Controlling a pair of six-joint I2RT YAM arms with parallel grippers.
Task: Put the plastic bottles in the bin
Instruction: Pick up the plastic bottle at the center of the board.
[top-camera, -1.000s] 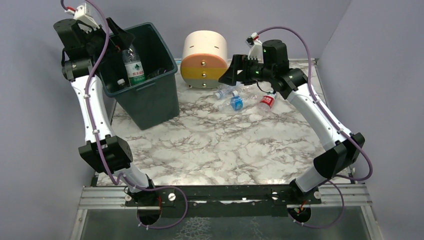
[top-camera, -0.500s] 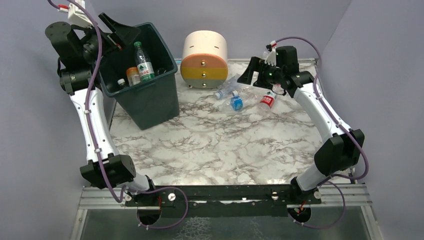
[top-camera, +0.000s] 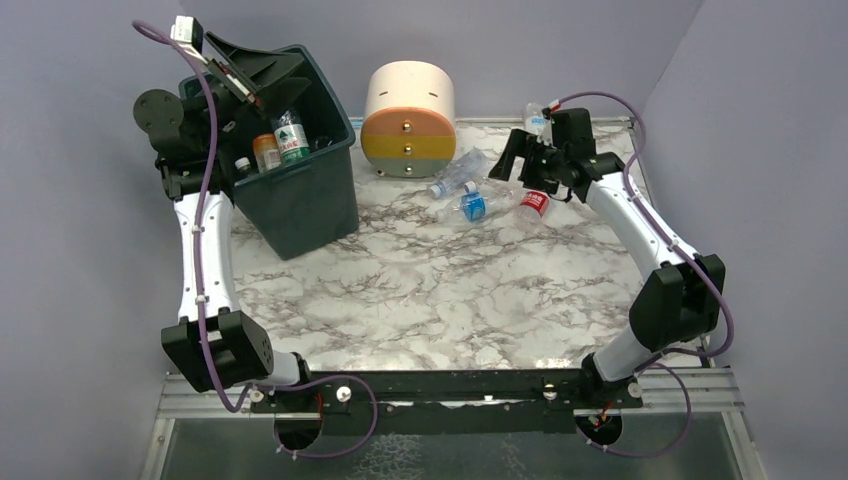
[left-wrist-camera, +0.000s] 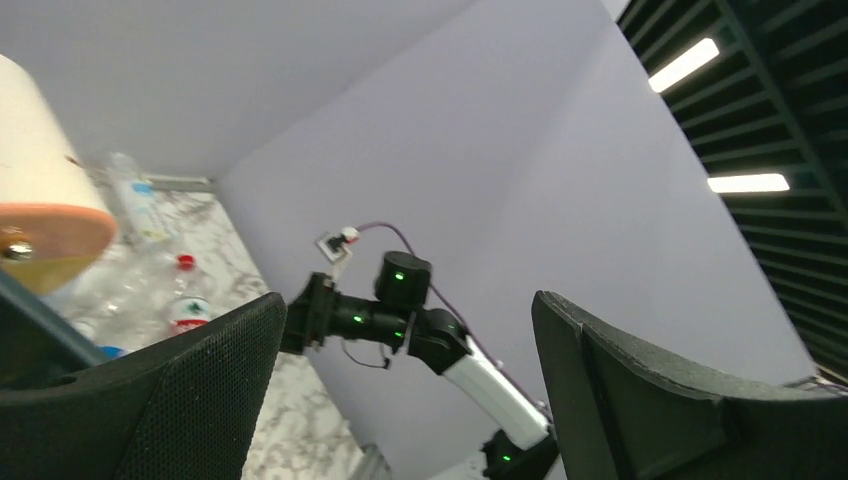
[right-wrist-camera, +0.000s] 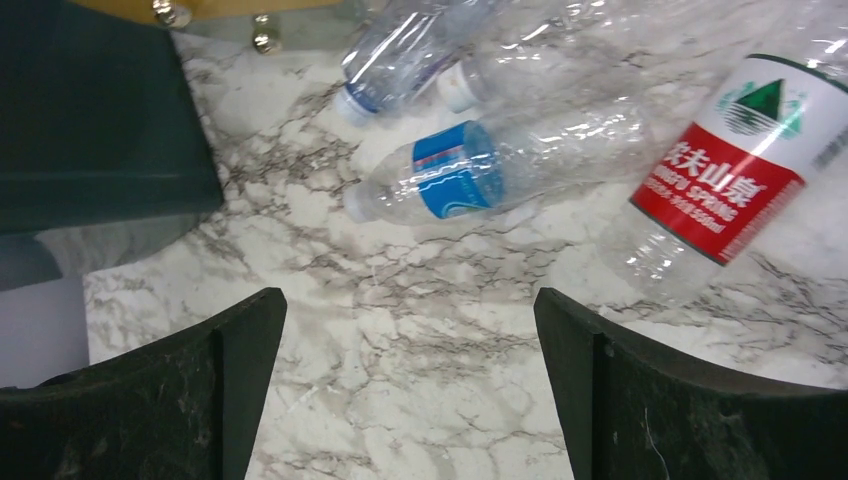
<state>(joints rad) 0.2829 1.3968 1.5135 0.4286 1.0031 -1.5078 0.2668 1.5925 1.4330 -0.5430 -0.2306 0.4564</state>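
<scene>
Several plastic bottles already sat inside the bin (top-camera: 300, 205), among them a green-labelled one (top-camera: 291, 136) and an orange one (top-camera: 265, 152). At least three more waited on the surface (top-camera: 420, 290) well to the right of the bin: a clear one (top-camera: 458, 172), a blue-labelled one (right-wrist-camera: 465, 180) and a red-labelled one (right-wrist-camera: 728, 180), all thin, see-through and lying on their sides. The left jaws stood wide and empty above the bin. The right jaws, equally wide, hung over those bottles away from the bin.

On table (top-camera: 450, 290), bin (top-camera: 300, 205) left of drawer unit (top-camera: 408, 120), bottles (top-camera: 473, 206) at right
</scene>
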